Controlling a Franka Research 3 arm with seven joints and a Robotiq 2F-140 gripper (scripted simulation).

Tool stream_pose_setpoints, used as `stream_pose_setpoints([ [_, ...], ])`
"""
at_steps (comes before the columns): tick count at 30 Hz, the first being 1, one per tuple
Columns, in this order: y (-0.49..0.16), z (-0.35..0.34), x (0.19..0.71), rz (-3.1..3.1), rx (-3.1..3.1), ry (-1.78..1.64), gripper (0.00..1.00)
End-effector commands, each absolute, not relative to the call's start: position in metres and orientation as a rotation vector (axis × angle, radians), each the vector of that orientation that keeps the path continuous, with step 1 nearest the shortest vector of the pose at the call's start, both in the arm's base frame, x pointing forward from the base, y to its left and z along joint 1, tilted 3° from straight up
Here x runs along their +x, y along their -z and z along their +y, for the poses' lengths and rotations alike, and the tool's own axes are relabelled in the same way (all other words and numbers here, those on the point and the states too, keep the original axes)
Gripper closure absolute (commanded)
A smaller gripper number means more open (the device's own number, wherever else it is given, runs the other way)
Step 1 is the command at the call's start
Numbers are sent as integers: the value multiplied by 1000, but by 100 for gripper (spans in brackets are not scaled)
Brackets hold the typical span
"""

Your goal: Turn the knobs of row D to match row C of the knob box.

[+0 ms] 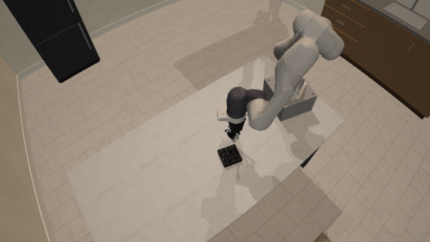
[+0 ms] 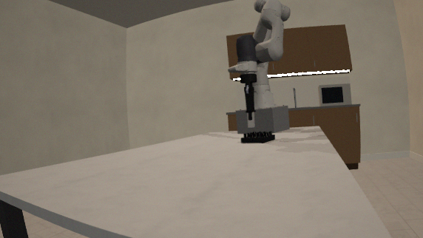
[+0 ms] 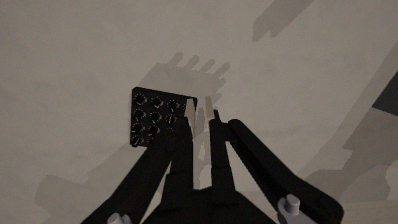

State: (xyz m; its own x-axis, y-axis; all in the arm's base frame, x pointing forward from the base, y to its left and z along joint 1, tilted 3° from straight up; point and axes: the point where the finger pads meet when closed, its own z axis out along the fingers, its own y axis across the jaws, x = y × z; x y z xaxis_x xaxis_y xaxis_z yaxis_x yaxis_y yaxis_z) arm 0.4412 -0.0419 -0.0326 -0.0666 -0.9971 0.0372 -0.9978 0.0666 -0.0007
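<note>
Jaws nearly clenched on nothing, our gripper point(image 3: 204, 116) hovers above the box point(image 3: 156, 118), and next we must descend onto a row-D knob.

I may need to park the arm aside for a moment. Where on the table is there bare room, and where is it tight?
Bare room: the long stretch of table beyond the knob box, away from the arm's pedestal. Tight: the strip between box and pedestal, where the gripper, nearly closed and holding nothing, hangs above the box's edge.

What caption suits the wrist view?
Narrowed, empty claw hovering above the table, beside a black knob box.
</note>
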Motion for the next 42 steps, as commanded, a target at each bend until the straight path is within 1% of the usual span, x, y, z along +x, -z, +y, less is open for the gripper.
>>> stream_pose_setpoints([
  [1,33,-40,440,-2428,1940,-27,88],
  [42,28,-40,441,-2905,1134,-45,88],
])
